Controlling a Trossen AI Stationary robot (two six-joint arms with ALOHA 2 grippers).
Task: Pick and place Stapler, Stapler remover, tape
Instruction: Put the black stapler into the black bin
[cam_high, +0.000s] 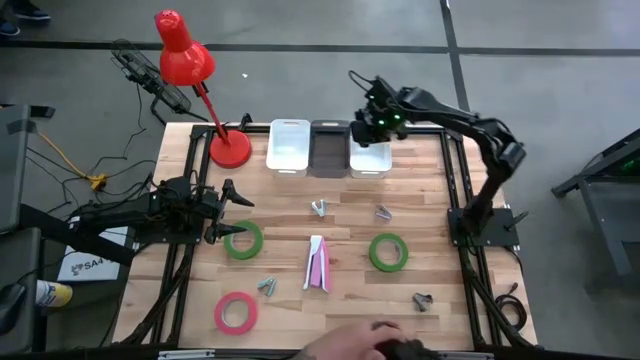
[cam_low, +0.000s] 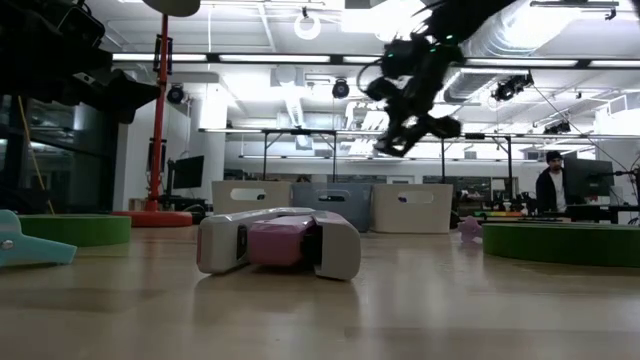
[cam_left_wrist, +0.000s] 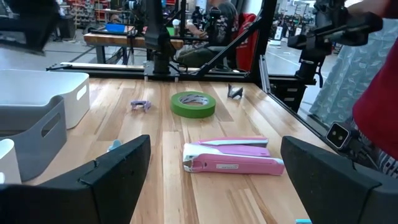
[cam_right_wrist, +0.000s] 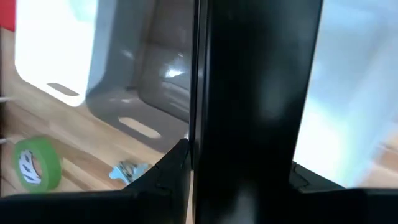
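Well, the right hand (cam_high: 375, 125) hangs above the rightmost white bin (cam_high: 371, 158) at the far edge of the desk (cam_high: 350, 270), and its fingers are partly closed, most likely gripping something, though its own camera is filled by a dark shape. The left hand (cam_high: 222, 211) is held up above the desk with its fingers spread wide and nothing between them. Below those fingertips lies a green tape roll (cam_high: 243, 240); straight ahead of that hand, further out, is the pink and white stapler (cam_high: 317, 263), lying flat, and beyond it a second green tape roll (cam_high: 388, 251). A pink tape roll (cam_high: 235, 312) lies off to that hand's side, toward the near edge.

The stapler looks like hard, smooth plastic over metal, long and narrow, probably the heaviest thing here; I would pinch it across its narrow middle, as the rounded shell may slide. The rolls look light and stiff, flat rings with open centres, best caught across the wall with one finger inside. Small metal-jawed staple removers (cam_high: 318, 208) are scattered about, and look fiddly and springy
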